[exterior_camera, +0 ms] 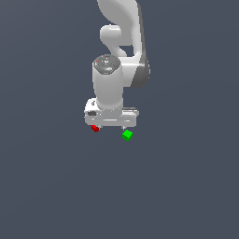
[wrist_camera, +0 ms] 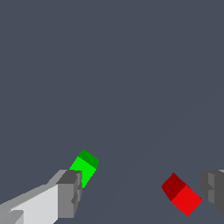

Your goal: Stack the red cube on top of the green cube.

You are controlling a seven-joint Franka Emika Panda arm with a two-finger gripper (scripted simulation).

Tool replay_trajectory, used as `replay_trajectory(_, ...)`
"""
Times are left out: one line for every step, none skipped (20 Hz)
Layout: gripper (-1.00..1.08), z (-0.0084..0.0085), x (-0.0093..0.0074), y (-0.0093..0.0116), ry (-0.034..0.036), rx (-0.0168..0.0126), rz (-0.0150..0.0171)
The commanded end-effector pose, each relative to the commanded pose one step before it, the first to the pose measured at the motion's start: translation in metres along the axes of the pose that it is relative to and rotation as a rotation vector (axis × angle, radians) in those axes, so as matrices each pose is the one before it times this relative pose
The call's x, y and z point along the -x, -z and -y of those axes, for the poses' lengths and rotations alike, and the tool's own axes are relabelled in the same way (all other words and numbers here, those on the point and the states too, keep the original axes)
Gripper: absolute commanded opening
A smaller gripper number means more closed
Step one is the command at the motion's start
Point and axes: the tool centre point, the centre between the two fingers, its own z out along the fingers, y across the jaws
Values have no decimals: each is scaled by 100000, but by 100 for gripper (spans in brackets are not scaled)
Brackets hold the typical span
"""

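The red cube (exterior_camera: 95,128) lies on the dark floor, partly tucked under the gripper body in the exterior view. The green cube (exterior_camera: 127,135) rests a short way toward the exterior view's right of it. My gripper (exterior_camera: 110,127) hangs just over both cubes, its fingers spread wide. In the wrist view the red cube (wrist_camera: 182,194) sits close beside one finger (wrist_camera: 213,189), while the green cube (wrist_camera: 85,166) is partly covered by the other finger (wrist_camera: 69,193). My gripper (wrist_camera: 141,192) is open with nothing between its pads.
A plain dark grey floor (exterior_camera: 186,186) surrounds the cubes. The white arm (exterior_camera: 121,51) rises behind the gripper.
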Motion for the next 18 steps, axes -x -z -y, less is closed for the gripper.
replay_trajectory(100,-1,0,0,0,0,0)
replay_trajectory(100,-26,9,-15,-120,2,1)
replay_trajectory(100,-66,27,-45,-338,1,4)
replay_trajectory(100,-113,45,-76,-569,2,7)
replay_trajectory(100,-161,64,-106,-802,3,9)
replay_trajectory(100,-207,82,-136,-1031,4,12)
replay_trajectory(100,-252,101,-167,-1260,5,15)
replay_trajectory(100,-298,120,-197,-1491,6,17)
replay_trajectory(100,-345,140,-228,-1722,6,20)
replay_trajectory(100,-391,159,-259,-1953,7,23)
replay_trajectory(100,-438,179,-289,-2187,8,25)
replay_trajectory(100,-484,199,-320,-2420,9,28)
replay_trajectory(100,-530,219,-351,-2654,9,31)
replay_trajectory(100,-577,240,-383,-2889,10,34)
replay_trajectory(100,-624,262,-414,-3126,11,37)
replay_trajectory(100,-669,283,-445,-3354,12,40)
replay_trajectory(100,-711,303,-474,-3569,12,43)
replay_trajectory(100,-752,323,-501,-3774,13,45)
